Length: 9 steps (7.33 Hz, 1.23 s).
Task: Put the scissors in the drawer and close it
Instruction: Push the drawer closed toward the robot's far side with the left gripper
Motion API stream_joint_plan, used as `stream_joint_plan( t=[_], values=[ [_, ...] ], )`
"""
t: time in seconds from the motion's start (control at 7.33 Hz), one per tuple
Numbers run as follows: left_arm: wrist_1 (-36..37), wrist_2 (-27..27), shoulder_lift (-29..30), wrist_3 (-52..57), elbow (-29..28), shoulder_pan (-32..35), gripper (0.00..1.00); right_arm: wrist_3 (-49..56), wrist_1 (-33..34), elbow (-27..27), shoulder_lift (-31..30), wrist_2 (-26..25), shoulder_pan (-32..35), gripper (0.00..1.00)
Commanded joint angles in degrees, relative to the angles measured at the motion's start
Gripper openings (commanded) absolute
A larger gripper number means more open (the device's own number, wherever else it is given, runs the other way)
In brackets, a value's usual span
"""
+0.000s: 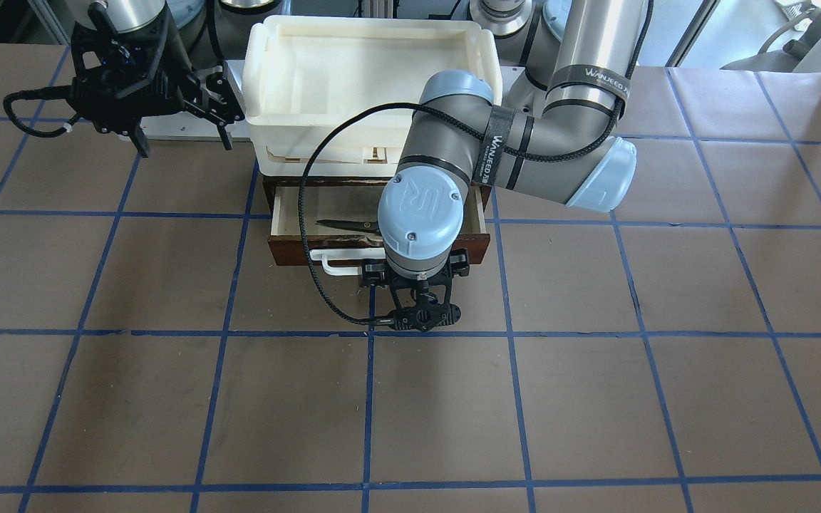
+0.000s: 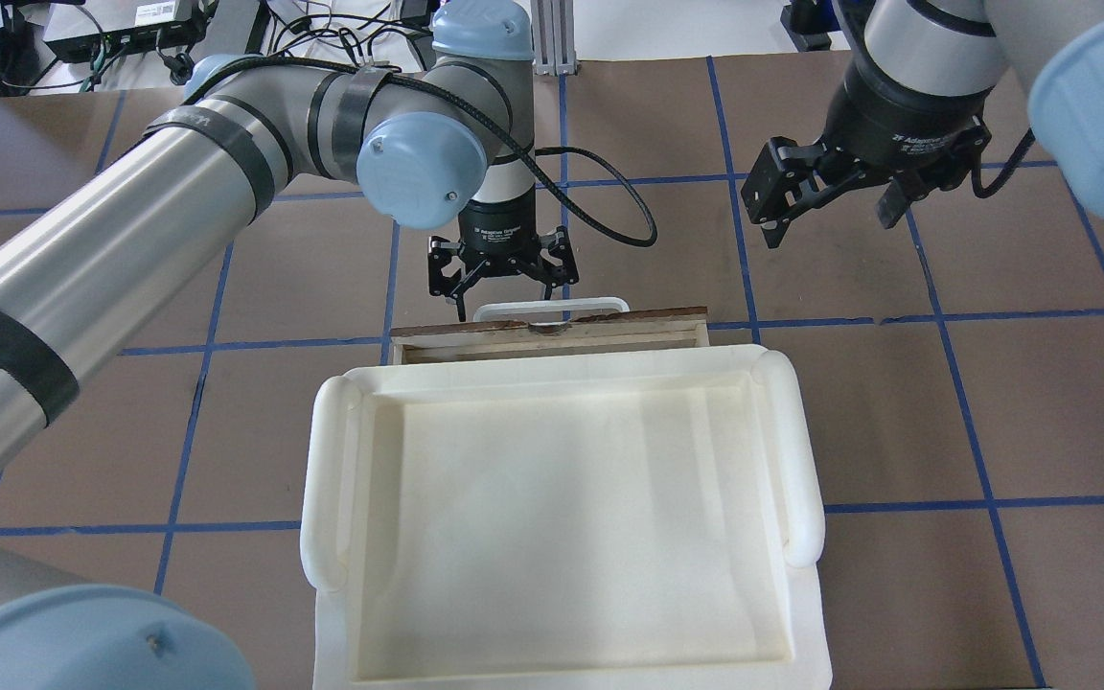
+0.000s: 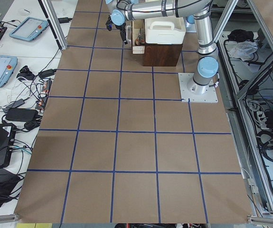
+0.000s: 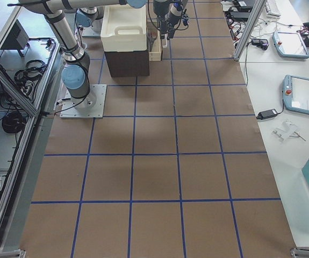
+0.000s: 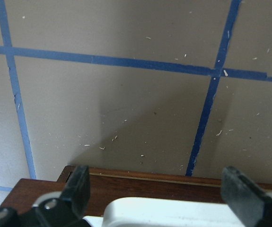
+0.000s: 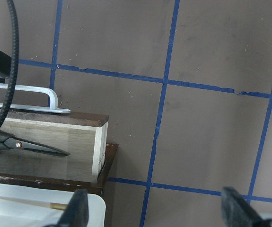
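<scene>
The first half of the task looks done: the scissors (image 1: 345,226) lie flat inside the drawer (image 1: 289,251), a little left of the middle of the front-facing view. Their dark blades point to the left edge of the picture, and their handles are hidden under the wrist of the left arm. In the right wrist view the blades show at the left edge, resting on the pale wooden floor of the drawer. The drawer is not yet closed. It stands pulled out from the dark cabinet under the white tray (image 2: 322,460), and its inside is open to the camera. The left gripper (image 2: 502,289) hangs just in front of the drawer front, in the upper middle of the overhead view. Its fingers are spread wide and hold nothing. In the left wrist view the white handle (image 5: 173,213) sits at the bottom edge between the two fingers, but I cannot tell if they touch it. The right gripper (image 2: 830,206) is at the upper right of the overhead view, well apart from the drawer, also spread wide and empty. I judge that only the closing is left: the drawer front must be pushed back until it meets the cabinet.
</scene>
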State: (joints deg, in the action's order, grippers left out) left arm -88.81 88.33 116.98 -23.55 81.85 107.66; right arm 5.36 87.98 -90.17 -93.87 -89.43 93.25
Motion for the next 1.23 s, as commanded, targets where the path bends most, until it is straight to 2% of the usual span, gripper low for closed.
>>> stream_joint_plan(
  t=[0.0,0.55,1.09],
  values=[
    [-1.8,0.1,-0.1,0.0,0.6,0.1,1.00,0.0,0.0,0.0,0.0,-0.1,0.0,1.00],
    [-2.8,0.0,-0.2,-0.1,1.9,0.7,1.00,0.1,-0.1,0.0,0.0,-0.2,0.0,1.00],
    [-7.6,0.0,-0.6,-0.1,1.9,0.8,1.00,0.1,0.0,0.0,0.0,-0.1,0.0,1.00]
  ],
)
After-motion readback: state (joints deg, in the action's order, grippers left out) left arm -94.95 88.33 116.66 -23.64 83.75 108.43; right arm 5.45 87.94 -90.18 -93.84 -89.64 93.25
